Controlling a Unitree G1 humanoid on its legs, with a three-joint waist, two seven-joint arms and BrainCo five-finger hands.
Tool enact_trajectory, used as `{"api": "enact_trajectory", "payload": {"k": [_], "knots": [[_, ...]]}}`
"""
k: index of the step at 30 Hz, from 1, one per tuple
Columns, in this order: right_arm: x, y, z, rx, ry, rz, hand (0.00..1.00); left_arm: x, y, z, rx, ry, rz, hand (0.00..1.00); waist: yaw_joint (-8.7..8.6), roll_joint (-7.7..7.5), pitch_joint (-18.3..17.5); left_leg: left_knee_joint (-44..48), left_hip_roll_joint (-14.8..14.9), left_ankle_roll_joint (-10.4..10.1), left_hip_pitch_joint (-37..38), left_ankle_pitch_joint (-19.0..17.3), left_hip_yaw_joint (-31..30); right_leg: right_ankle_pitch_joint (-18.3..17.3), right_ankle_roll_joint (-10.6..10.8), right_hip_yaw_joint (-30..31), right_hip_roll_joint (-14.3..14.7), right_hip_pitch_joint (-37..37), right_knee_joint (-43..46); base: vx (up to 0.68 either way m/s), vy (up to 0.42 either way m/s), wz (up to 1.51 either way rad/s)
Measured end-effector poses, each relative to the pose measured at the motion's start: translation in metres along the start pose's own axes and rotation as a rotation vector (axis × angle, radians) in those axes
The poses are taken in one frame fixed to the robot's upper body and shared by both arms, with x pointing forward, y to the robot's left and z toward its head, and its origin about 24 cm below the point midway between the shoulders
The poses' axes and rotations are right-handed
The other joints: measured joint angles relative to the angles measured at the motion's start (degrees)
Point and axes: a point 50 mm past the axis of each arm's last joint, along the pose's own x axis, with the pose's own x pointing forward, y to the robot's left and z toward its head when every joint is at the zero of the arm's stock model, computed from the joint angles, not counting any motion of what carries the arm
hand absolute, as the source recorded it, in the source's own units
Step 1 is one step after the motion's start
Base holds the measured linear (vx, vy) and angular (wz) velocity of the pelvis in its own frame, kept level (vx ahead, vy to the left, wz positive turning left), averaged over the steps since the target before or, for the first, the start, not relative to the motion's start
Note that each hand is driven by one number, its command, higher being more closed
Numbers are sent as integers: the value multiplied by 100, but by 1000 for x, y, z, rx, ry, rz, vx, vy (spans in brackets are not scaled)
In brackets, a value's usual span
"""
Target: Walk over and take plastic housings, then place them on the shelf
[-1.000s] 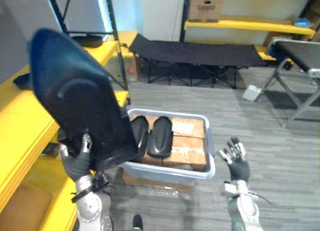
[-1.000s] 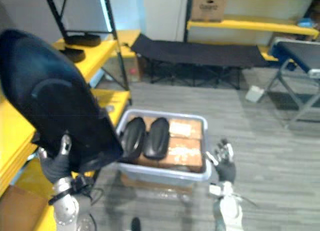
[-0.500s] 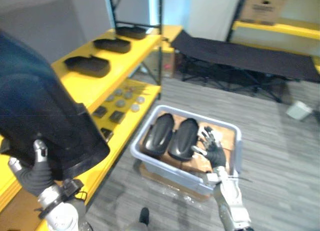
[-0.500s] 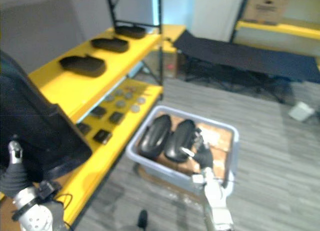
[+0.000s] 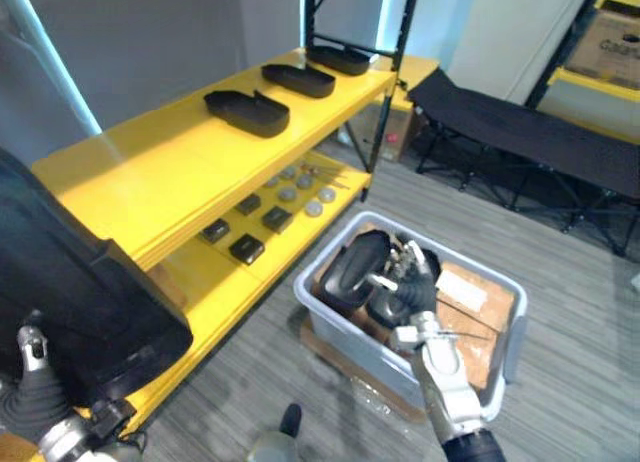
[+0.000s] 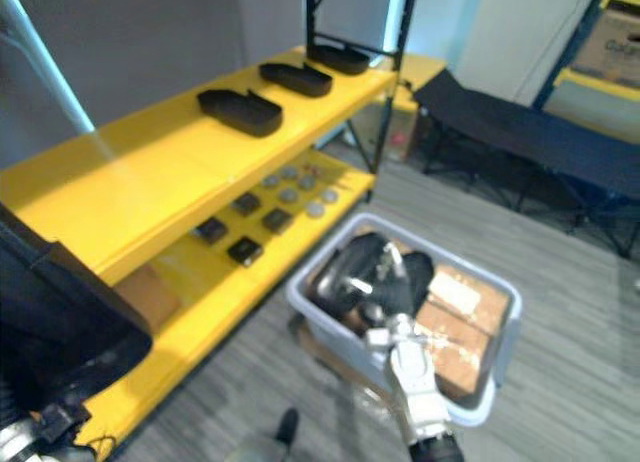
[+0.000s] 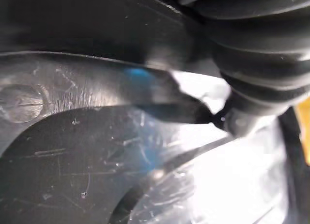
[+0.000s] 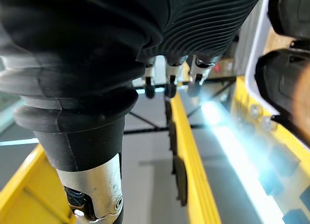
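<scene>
Left eye view: the left hand [image 5: 28,402] clamps a large black housing [image 5: 70,282] at its lower edge, thumb pressed on it, beside the yellow shelf [image 5: 150,172]. Right eye view: the right hand [image 6: 385,300] hovers over more housings [image 6: 355,267] in a grey bin [image 6: 507,347]. Right wrist view: its fingers are straight and apart, holding nothing.

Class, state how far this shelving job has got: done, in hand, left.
Done: three housings lie on the top shelf. In hand: the left hand grips a large housing; the right hand hangs open above the bin. Left: shelving that one and the bin's housings.
</scene>
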Motion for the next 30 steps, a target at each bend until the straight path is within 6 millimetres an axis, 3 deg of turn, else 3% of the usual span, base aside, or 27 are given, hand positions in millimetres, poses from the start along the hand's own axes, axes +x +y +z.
{"api": "enact_trajectory", "payload": {"k": [3, 7, 10, 11, 12, 14, 16, 19, 23, 26, 27, 28, 30], "knots": [[-1, -2, -1, -26, 7, -6, 0, 0, -9, -1, -26, 5, -57, 100, -36, -13, 131, -26, -33, 54, -25, 40, 30, -114, 46, -422, 21, 205, 22, -80, 15, 68], [0, -1, 7, -34, -30, 2, 0, 0, -19, 2, -55, 1, -103, 100, -54, 43, 242, -24, -68, 59, -125, 41, 175, -435, 51, -459, -48, 155, 309, -67, 24, 49], [-4, -9, 12, -38, -54, -4, 0, 3, -35, 6, -100, -24, -189, 100, -189, 66, 300, -23, -267, 240, -138, 180, -20, -915, -101, 447, -95, -37, 968, -39, -4, 63], [-7, -12, 13, -40, -58, -11, 0, 4, -41, 7, -115, -31, -215, 100, -238, 66, 303, -25, -327, 259, -140, 196, -146, -920, -133, 744, -82, -30, 1041, 24, -2, 117], [-13, -21, 14, -53, -59, -40, 0, 7, -55, 9, -153, -53, -290, 100, -397, 72, 318, -25, -430, 252, -142, 205, -409, -894, -130, 1315, -57, -65, 1319, 26, 8, 111], [-15, -34, 19, -68, -79, -75, 0, 14, -74, 15, -175, -112, -407, 100, -544, 45, 325, -25, -407, 248, -209, 201, -548, -919, -181, 2027, 58, -222, 1753, 37, -26, 115], [-16, -40, 24, -79, -110, -83, 0, 18, -81, 13, -177, -116, -443, 100, -531, 23, 333, -20, -434, 248, -216, 201, -651, -947, -215, 2119, 82, -191, 1741, 47, -69, 47], [-14, -34, 35, -76, -170, -25, 0, 18, -80, 3, -156, -65, -434, 100, -490, 33, 338, 3, -455, 167, -263, 317, -635, -1044, -203, 2118, 95, -57, 1396, 44, -87, -6], [-14, -33, 36, -82, -175, 0, 0, 12, -82, -11, -135, 25, -458, 100, -530, 159, 432, 4, -436, 82, -339, 521, -628, -1305, -116, 2106, 167, 25, 1198, -54, -98, 5], [-17, -40, 37, -118, -169, 14, 0, 4, -86, -19, -136, 85, -509, 100, -678, 402, 535, 5, -251, 195, -408, 265, 84, -1421, -55, 1791, 302, 167, 1040, -149, -64, 48], [-20, -46, 36, -138, -156, 2, 0, 1, -90, -23, -141, 104, -533, 100, -757, 356, 623, 6, -185, 106, -451, -140, 435, -1397, -136, 1621, 234, 183, 979, -152, 18, 54], [-22, -49, 35, -137, -149, -16, 0, -1, -88, -26, -134, 121, -535, 100, -744, 347, 633, 227, -101, 235, -547, -209, 774, -1405, -214, 1568, 137, 126, 974, -148, 32, 36], [-24, -53, 35, -142, -157, -29, 0, -2, -82, -28, -114, 134, -522, 100, -739, 401, 615, 980, 11, 279, -567, -251, 928, -1415, -211, 1638, 108, 82, 996, -58, 25, -8]]}}
